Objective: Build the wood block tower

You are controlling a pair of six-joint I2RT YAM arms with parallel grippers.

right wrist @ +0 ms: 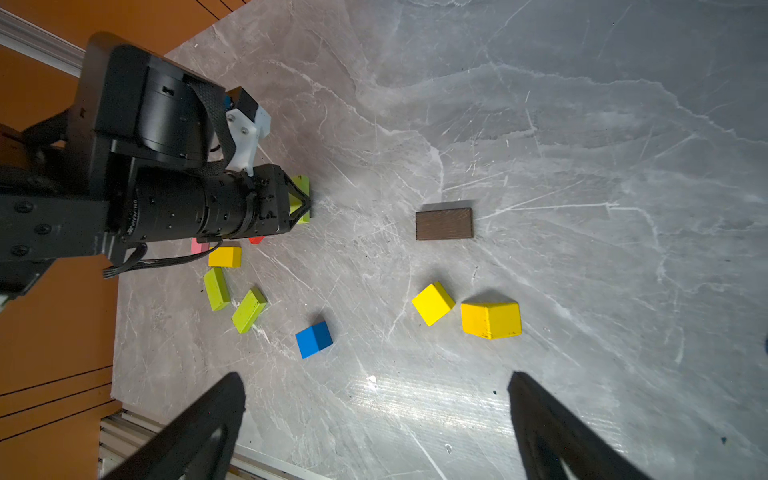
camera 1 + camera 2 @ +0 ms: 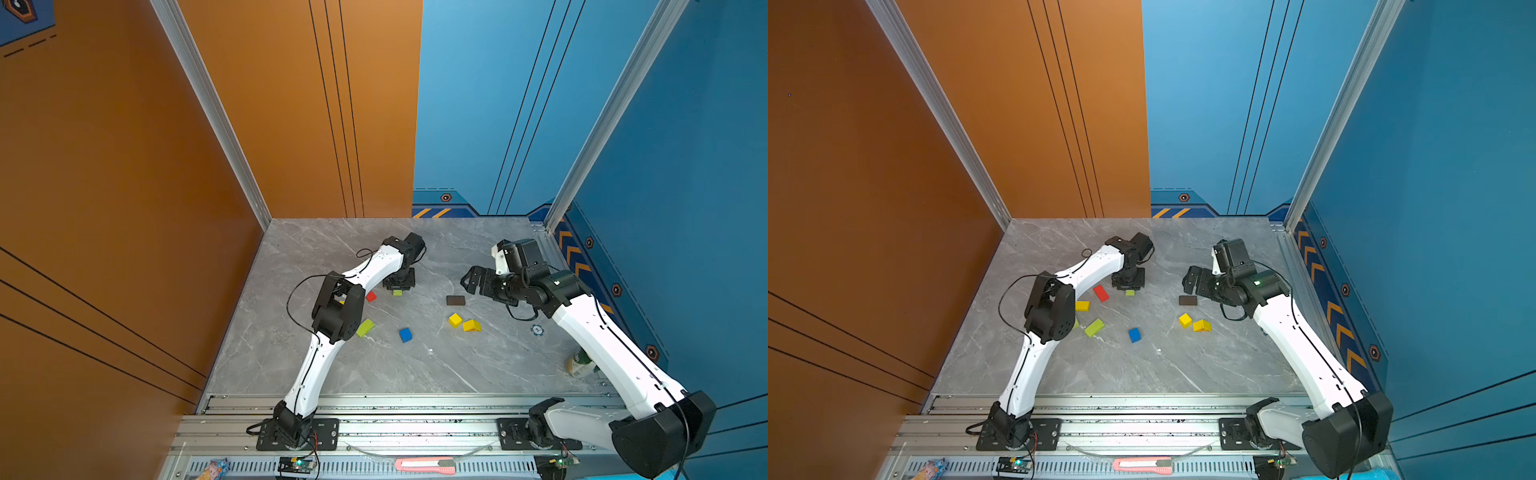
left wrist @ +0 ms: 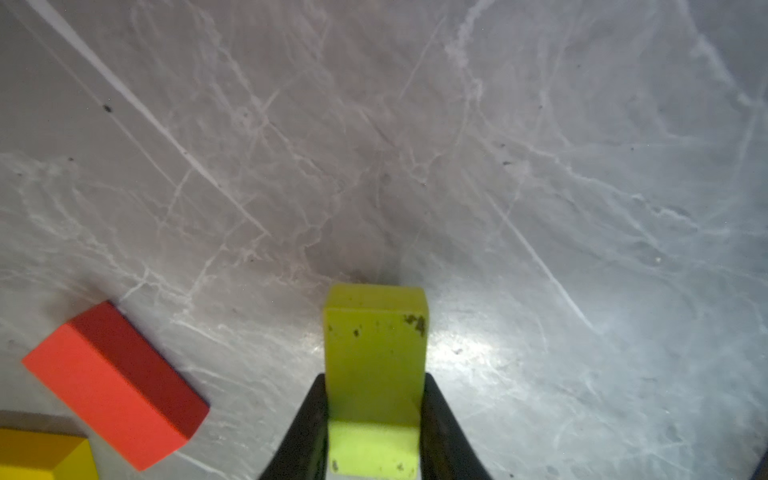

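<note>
My left gripper (image 3: 374, 376) is shut on a lime-green block (image 3: 374, 332), held low over the grey table (image 2: 332, 374); the block shows in both top views (image 2: 397, 292) (image 2: 1130, 292). A red bar (image 3: 116, 386) and a yellow bar (image 2: 1082, 306) lie beside it, with another lime bar (image 2: 365, 327) nearer the front. Mid-table sit a blue cube (image 1: 313, 338), a yellow cube (image 1: 433, 303), a yellow prism (image 1: 491, 319) and a brown bar (image 1: 444, 223). My right gripper (image 1: 374, 376) hangs open and empty above the table, right of the brown bar. No tower shows; the blocks lie singly.
A green-and-white can (image 2: 579, 363) stands at the right edge beside my right arm, and a small blue disc (image 2: 537, 330) lies near it. A pink utility knife (image 2: 424, 464) rests on the front rail. Orange and blue walls close the table's left, back and right.
</note>
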